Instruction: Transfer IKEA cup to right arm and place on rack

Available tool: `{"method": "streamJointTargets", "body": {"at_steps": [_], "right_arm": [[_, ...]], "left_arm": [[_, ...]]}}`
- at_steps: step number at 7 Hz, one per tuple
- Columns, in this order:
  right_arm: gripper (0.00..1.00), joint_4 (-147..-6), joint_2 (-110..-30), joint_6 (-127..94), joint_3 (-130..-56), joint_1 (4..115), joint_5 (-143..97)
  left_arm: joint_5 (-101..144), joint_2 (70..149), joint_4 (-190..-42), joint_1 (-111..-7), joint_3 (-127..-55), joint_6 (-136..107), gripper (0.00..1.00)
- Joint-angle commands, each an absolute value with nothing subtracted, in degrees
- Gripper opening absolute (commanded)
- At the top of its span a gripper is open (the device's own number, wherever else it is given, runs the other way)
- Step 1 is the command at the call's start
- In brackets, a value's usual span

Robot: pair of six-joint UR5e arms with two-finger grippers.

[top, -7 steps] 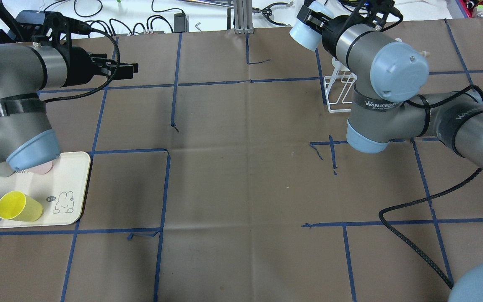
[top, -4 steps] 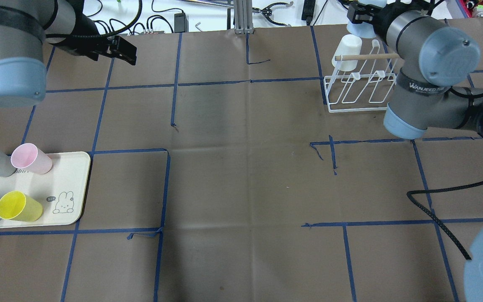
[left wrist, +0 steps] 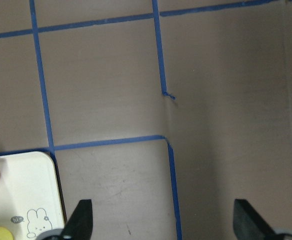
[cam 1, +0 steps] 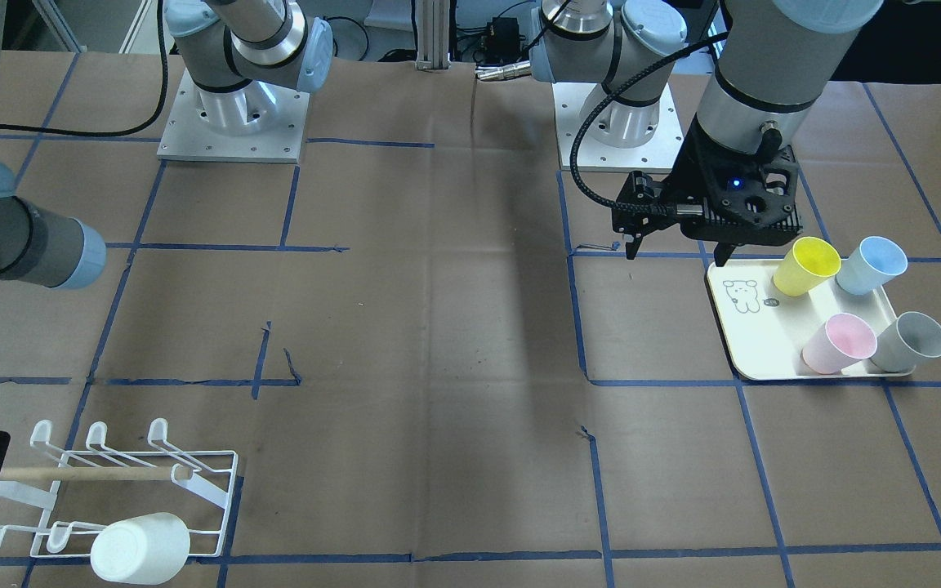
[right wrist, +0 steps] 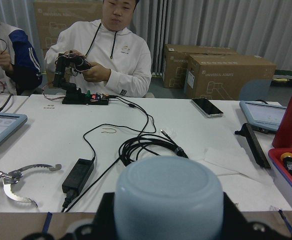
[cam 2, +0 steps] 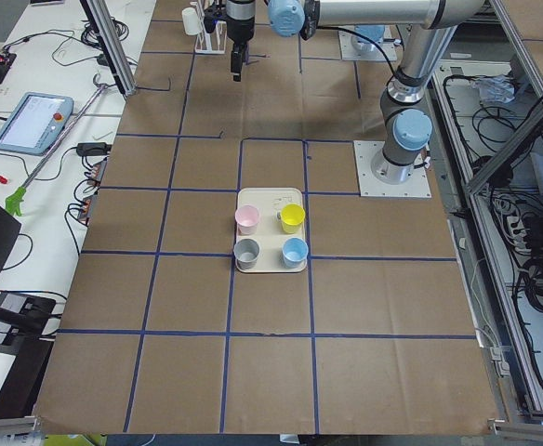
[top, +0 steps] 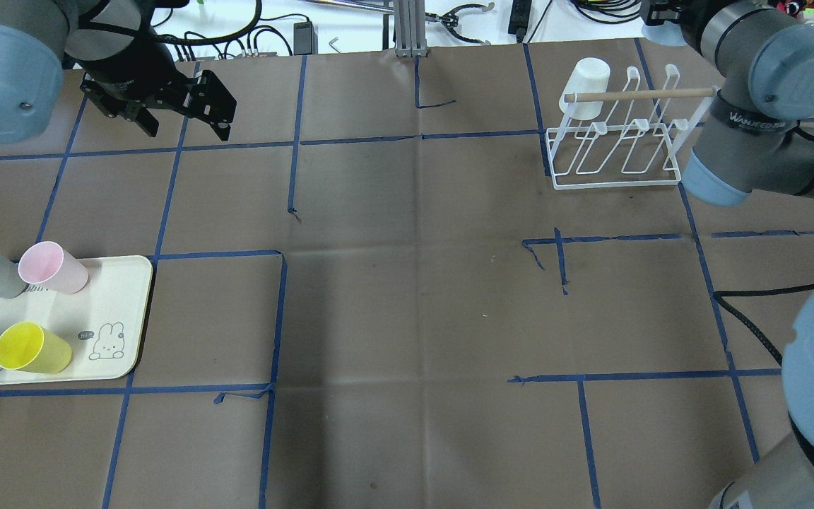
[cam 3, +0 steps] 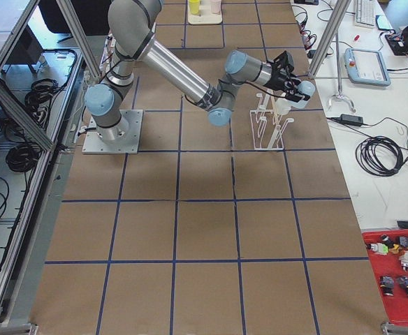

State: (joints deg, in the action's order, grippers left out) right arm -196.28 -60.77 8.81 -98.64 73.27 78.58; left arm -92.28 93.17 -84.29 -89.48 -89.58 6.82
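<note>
I see the right gripper [cam 3: 293, 82] pinching the pale-blue IKEA cup [right wrist: 168, 200] over the counter's far edge near the right corner, just behind the white wire rack [top: 615, 159], not on it yet. A white cup [top: 588, 88] hangs on the rack's end prong. Left gripper [top: 184, 126] is spread wide above the far-left counter, cream tray [top: 124, 311] with four cups at the left edge

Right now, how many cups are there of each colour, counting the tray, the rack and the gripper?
White cup: 1
Yellow cup: 1
Pink cup: 1
Grey cup: 1
Pale blue: 2, the loose cup and the held cup
Total: 6
</note>
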Motion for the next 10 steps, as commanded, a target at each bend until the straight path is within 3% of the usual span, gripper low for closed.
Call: {"method": "streamJointTargets", "body": {"at_steps": [1, 8, 10], "right_arm": [[0.19, -200.62, -56.53, 9.49, -97.11, 72.86, 78.57], [0.21, -201.36, -55.72, 9.32, -103.27, 72.6, 79.01], [1.0, -200.83, -55.81, 9.23, -103.36, 72.6, 79.1]], "left_arm": [[-91.94, 91.59, -84.38, -89.48, -92.28, 6.33, 0.99], [-89.4, 90.88, -84.64, -89.03, -90.88, 4.84, 0.99], [-89.91, 90.88, -84.64, -89.03, -91.05, 4.83, 0.99]]}}
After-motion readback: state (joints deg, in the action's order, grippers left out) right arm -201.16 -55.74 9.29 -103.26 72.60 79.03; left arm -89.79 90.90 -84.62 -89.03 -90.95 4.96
